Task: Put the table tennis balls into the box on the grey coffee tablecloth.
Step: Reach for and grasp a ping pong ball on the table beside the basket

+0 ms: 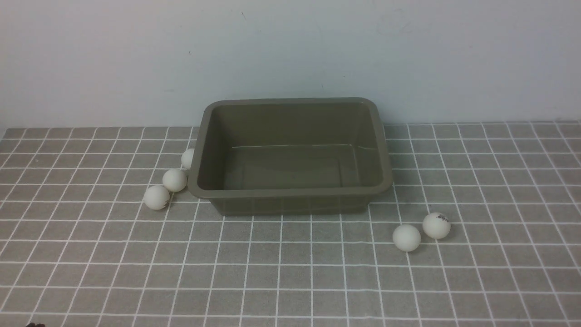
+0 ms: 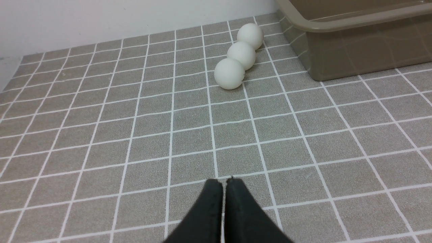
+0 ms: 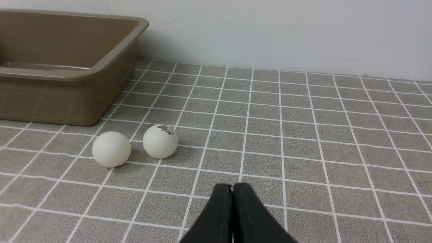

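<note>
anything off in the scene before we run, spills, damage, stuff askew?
Nothing stands out. The box sits upright and empty on the flat tablecloth, three balls at its left, two near its right front corner. No spill or damage visible.

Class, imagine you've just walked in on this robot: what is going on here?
Nothing is being handled right now: the left gripper and right gripper both have their jaws shut and empty. The table tennis balls are to go into the box, which stands empty on the grey tablecloth. Three balls lie in a slanting row to its left; two more lie toward its near right corner.
</note>
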